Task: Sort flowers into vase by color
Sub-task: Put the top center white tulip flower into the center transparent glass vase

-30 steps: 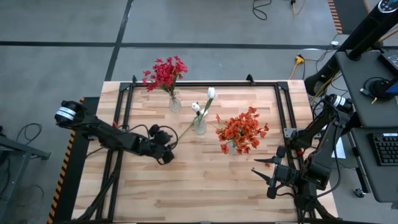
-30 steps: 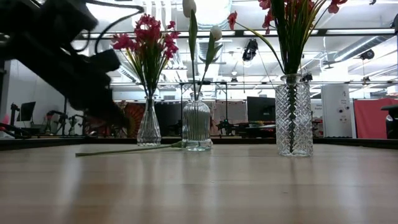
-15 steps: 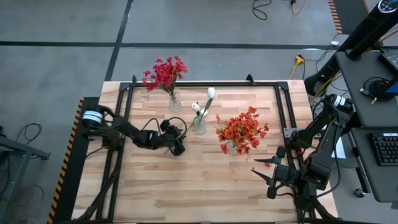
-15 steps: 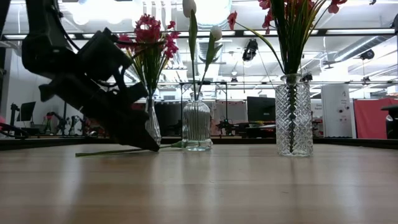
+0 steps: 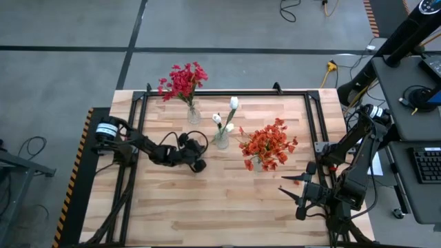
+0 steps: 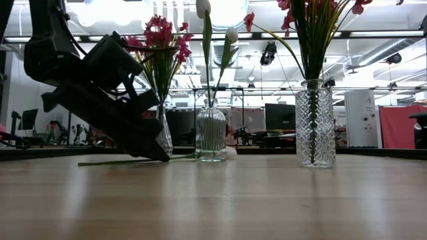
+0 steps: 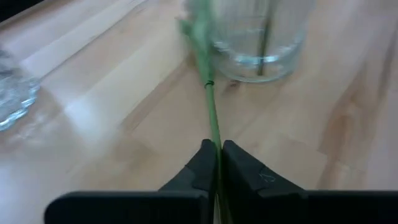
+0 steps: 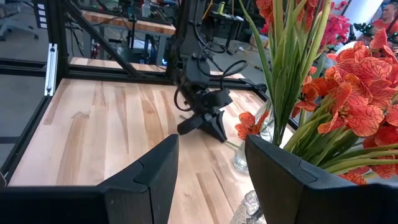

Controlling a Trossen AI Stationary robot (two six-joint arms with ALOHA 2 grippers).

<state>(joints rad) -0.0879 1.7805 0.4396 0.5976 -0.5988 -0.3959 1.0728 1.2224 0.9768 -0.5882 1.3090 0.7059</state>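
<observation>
Light wooden tabletop framed by black rails, standing on grey concrete floor crossed by dark lines. Beside the table, a desk with a keyboard. Across the room, ceiling strip lights, dark monitors and a red partition.

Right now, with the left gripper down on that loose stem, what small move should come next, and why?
Probably lift. The left gripper looks shut on the loose stem, which lies flat on the table beside the middle vase of white buds. Raising it would free it for standing upright.
</observation>
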